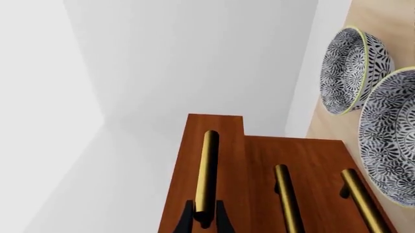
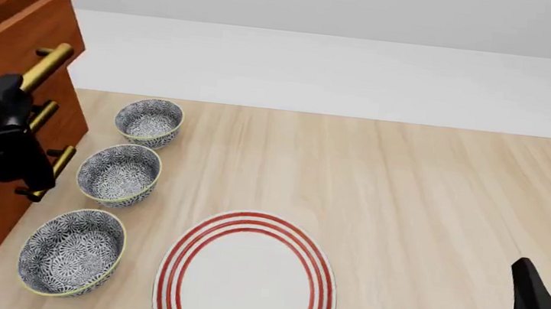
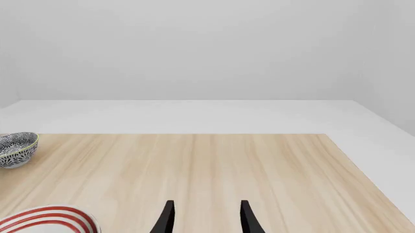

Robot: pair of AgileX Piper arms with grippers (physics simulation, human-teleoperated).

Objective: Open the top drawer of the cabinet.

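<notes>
Right gripper (image 3: pixel 205 218): jaws apart, nothing between them, over bare wooden bench (image 3: pixel 214 165). Patterned bowl (image 3: pixel 17 148) and red-ringed plate (image 3: pixel 48 219) at left.

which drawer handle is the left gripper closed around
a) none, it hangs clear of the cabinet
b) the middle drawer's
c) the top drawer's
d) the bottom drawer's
c: in the left wrist view the left gripper has its fingers on either side of the brass bar handle of the top drawer, whose front stands out past the two lower drawers of the cabinet.
</notes>
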